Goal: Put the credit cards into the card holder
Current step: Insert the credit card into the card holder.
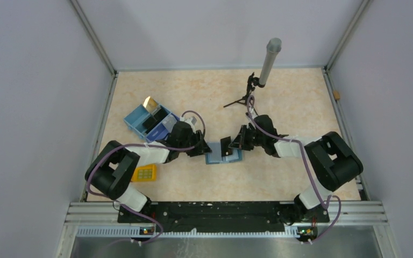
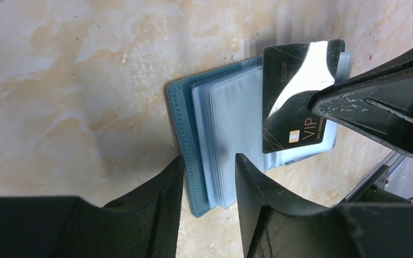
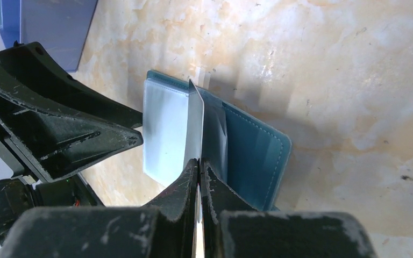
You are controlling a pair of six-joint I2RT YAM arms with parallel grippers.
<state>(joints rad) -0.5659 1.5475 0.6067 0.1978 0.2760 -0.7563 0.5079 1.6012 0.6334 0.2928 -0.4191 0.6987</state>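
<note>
Teal and lying open on the marbled table, the card holder sits midway between the two arms, its pale plastic sleeves facing up. We see a black credit card marked "VIP" standing on edge over those sleeves. Its lower edge meets the inner pages near the holder's fold, though we cannot tell whether it has entered a pocket.

The right gripper is clamped tight on that card, fingers pressed flat against both faces. From its own camera the card shows as a thin bright sliver running away from the fingertips towards the holder.

The left gripper comes in from the opposite side, its jaws partway apart over the near corner of the holder. One finger lies along the teal cover, the other over the sleeves, and it clamps nothing that we can make out. Whether its tips press on the holder we cannot tell.

Beyond the left arm a blue partitioned tray holds a gold card leaning upright in its far compartment. A yellow studded block lies near the left arm's base. A small tripod carrying a grey cylinder stands towards the back of the table.
</note>
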